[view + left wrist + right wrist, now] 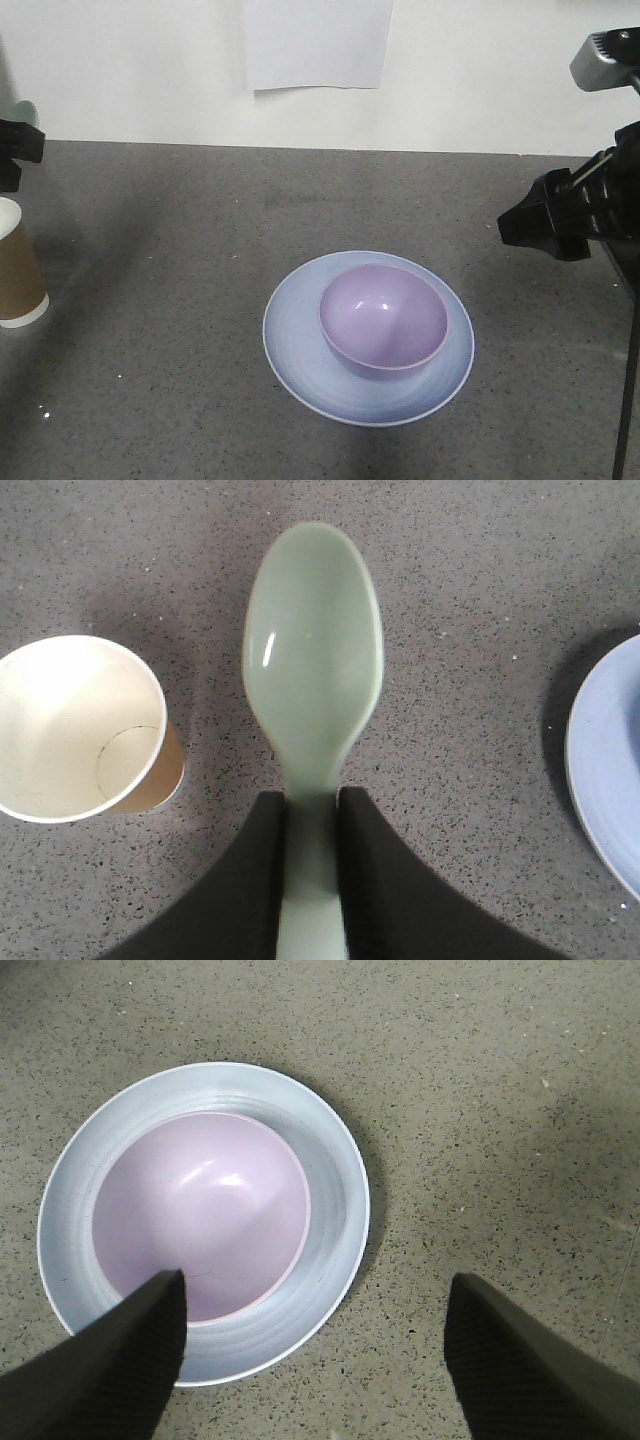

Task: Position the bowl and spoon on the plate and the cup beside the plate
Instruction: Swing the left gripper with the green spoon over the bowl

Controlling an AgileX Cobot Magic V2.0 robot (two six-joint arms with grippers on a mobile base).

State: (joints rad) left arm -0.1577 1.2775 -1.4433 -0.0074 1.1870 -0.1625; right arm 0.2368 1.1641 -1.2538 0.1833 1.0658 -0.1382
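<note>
Plate: round, pale blue-lavender, laid flat on the grey speckled bench, nearest the front of the exterior view.

Bowl: lavender, smooth, seated upright on the plate, set a little off its centre toward the right. The plate's rim is left showing all round it.

Cup: brown paper, white inside, stood upright on the bench at the far left, well apart from the plate and partly cut off by the frame edge.

Right gripper: black fingers are spread wide apart, with nothing held between them. It is held above the bench to the right of the plate.

Left gripper: black fingers are clamped on the flat handle of the spoon. The spoon is pale mint-green, its oval head pointing forward, hollow side up. It is held above the bench, and in the wrist view it is seen between the cup and the plate's rim, touching neither.

Wall: white, behind the bench, with a white sheet of paper fixed to it.
</note>
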